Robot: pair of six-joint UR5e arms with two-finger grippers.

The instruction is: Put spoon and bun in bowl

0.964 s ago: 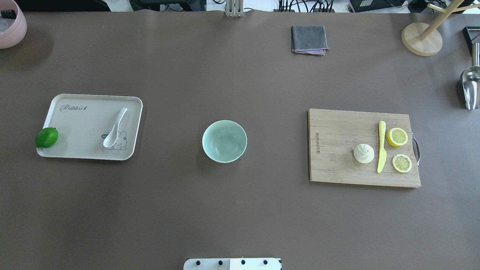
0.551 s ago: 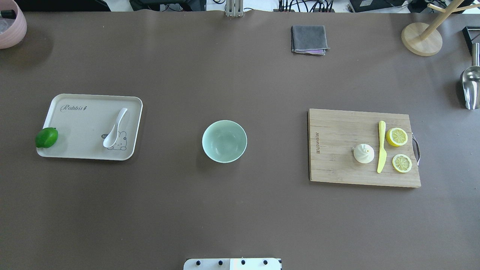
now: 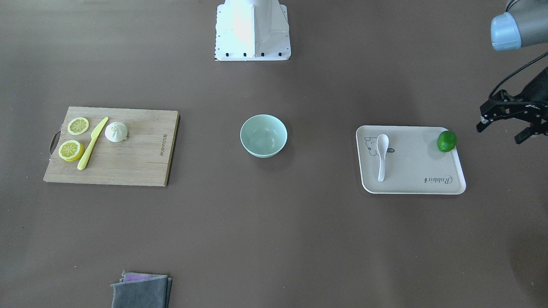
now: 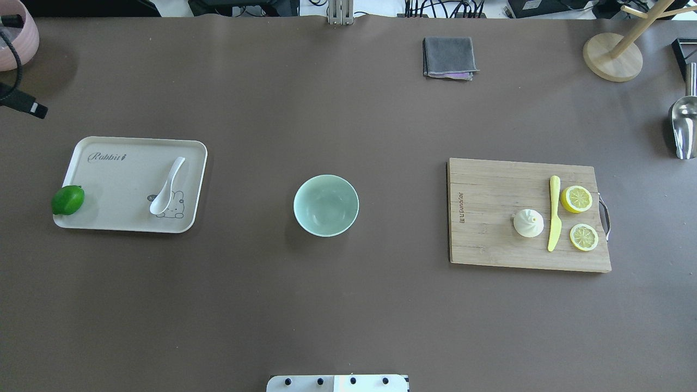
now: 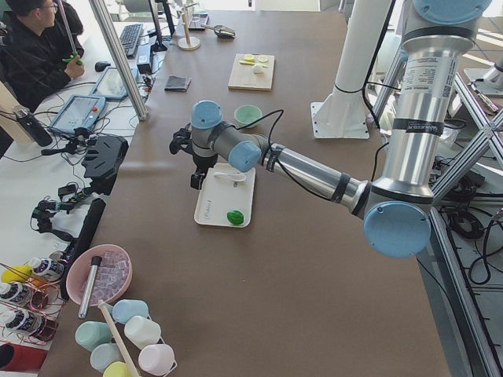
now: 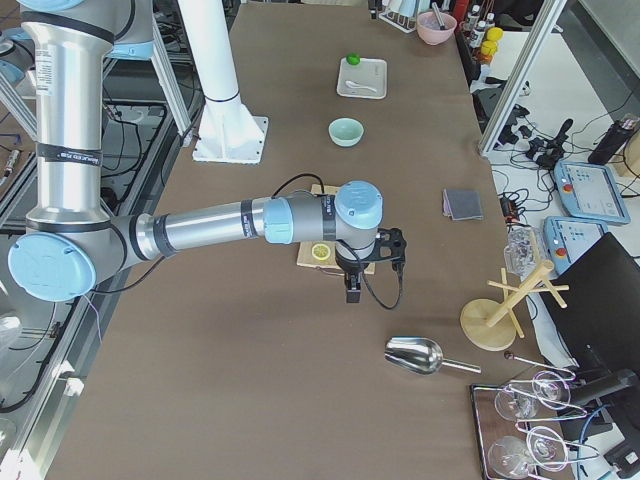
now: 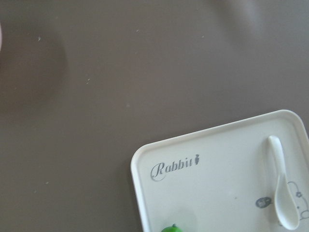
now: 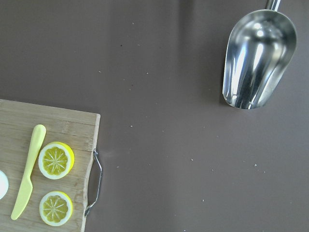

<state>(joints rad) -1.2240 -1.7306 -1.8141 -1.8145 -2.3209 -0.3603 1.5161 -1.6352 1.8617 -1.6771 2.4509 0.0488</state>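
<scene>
The white spoon (image 4: 167, 185) lies on the cream tray (image 4: 125, 218) at the left; it also shows in the left wrist view (image 7: 282, 193). The white bun (image 4: 528, 223) sits on the wooden cutting board (image 4: 490, 239) at the right. The mint-green bowl (image 4: 297, 206) stands empty in the middle. My left gripper (image 3: 501, 133) hangs open above the table beyond the tray's lime end, apart from the spoon. My right gripper (image 6: 352, 285) shows only in the exterior right view, past the board's handle end; it is open.
A green lime (image 4: 67, 200) sits on the tray's edge. A yellow-green knife (image 4: 554, 212) and two lemon slices (image 4: 576, 198) lie beside the bun. A metal scoop (image 4: 683, 128), wooden stand (image 4: 612, 57), grey cloth (image 4: 448, 56) and pink bowl (image 4: 16, 38) line the table's edges.
Part of my left gripper and its cable have come into the overhead view at the far left edge. The spoon, bun and bowl have not moved.
</scene>
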